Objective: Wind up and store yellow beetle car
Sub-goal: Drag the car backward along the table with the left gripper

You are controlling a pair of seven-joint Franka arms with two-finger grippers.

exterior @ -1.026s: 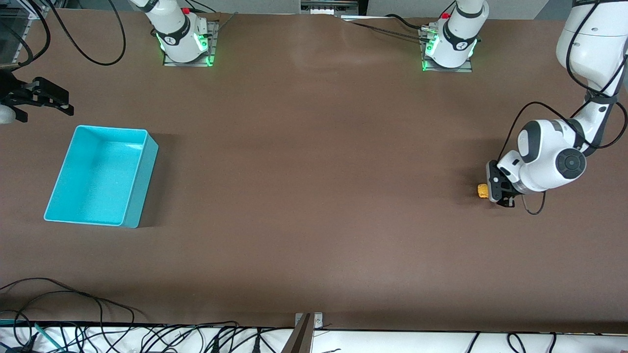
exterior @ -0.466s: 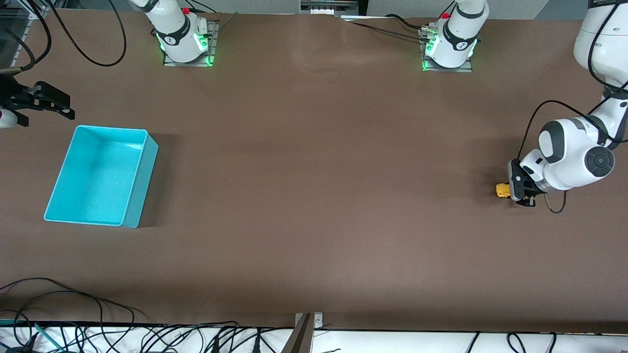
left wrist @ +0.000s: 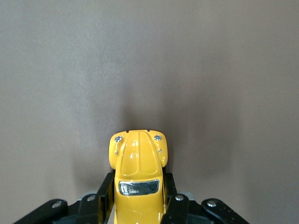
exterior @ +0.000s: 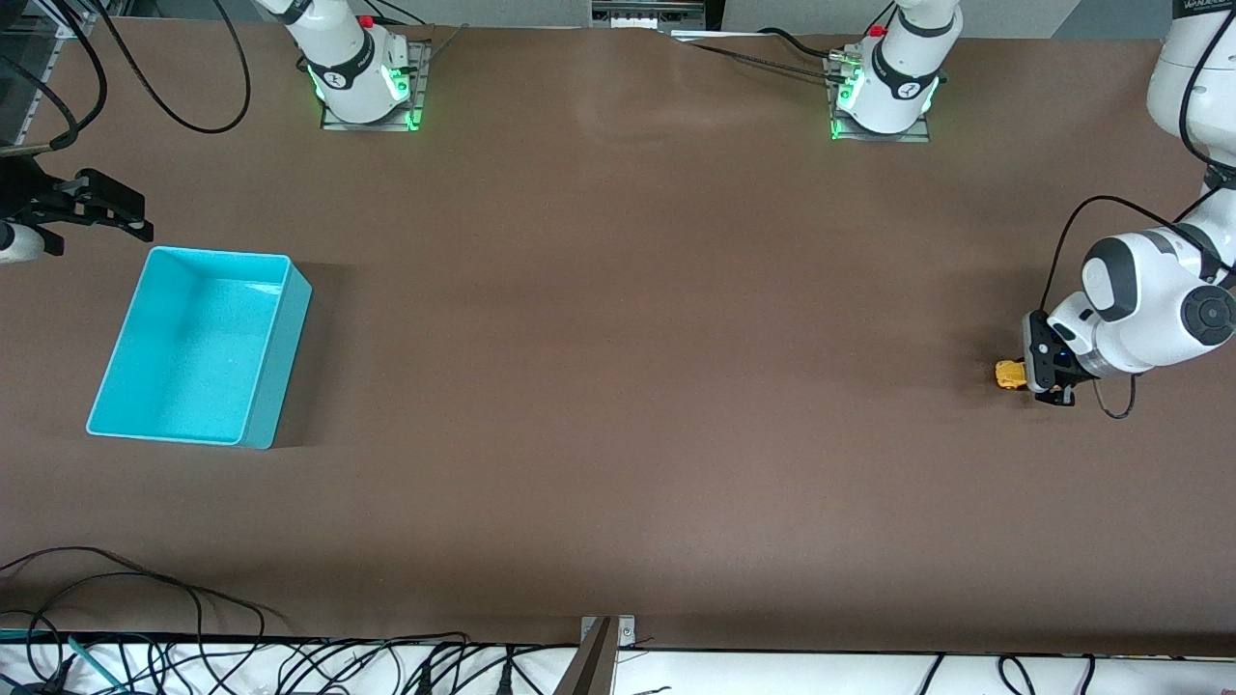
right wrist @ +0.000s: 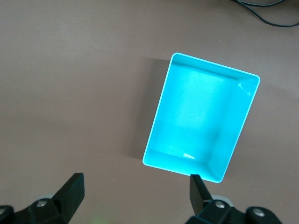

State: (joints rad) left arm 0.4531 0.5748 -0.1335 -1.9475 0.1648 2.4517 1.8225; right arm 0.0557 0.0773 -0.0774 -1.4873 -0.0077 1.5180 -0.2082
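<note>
My left gripper (left wrist: pixel 138 205) pinches the yellow beetle car (left wrist: pixel 138 175) by its flanks, low on the table (exterior: pixel 618 434) near the left arm's edge, presumably so its wheels grip for winding; glossy rounded hood, dark windscreen. My right gripper (right wrist: pixel 133 191) waits spread wide above the turquoise bin (right wrist: pixel 243 126) at the right arm's end.

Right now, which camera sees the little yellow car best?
The left wrist view: the yellow beetle car shows large in it, held in the left gripper. The front view shows only a tiny speck; the right wrist view misses it.
</note>
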